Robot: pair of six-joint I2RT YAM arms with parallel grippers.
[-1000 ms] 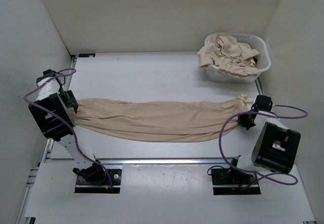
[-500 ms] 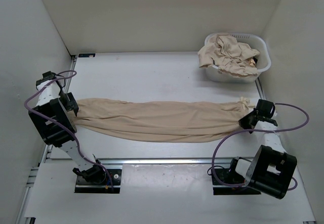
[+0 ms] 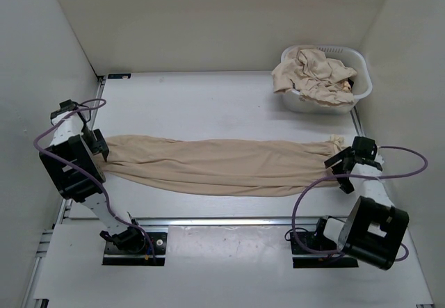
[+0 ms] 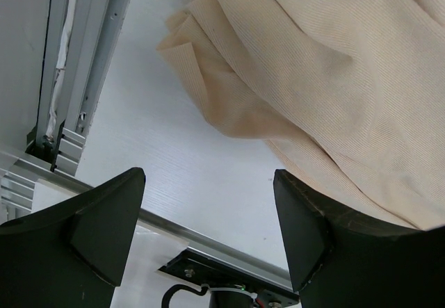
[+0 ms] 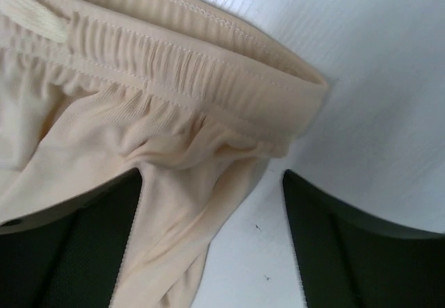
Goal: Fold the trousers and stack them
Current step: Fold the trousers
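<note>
From above, the trousers (image 3: 215, 165) lie stretched left to right across the tabletop (image 3: 208, 106), with a basket (image 3: 316, 103) of cloth at the far right. Left wrist: left jaws wide and empty, leg ends just ahead. Right wrist: right jaws wide, the waistband lying unpinched between them.

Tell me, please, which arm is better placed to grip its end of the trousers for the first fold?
Probably the right: the open right gripper has the waistband of the trousers lying between its fingers, while the open left gripper frames mostly bare table, the leg ends just ahead.
</note>
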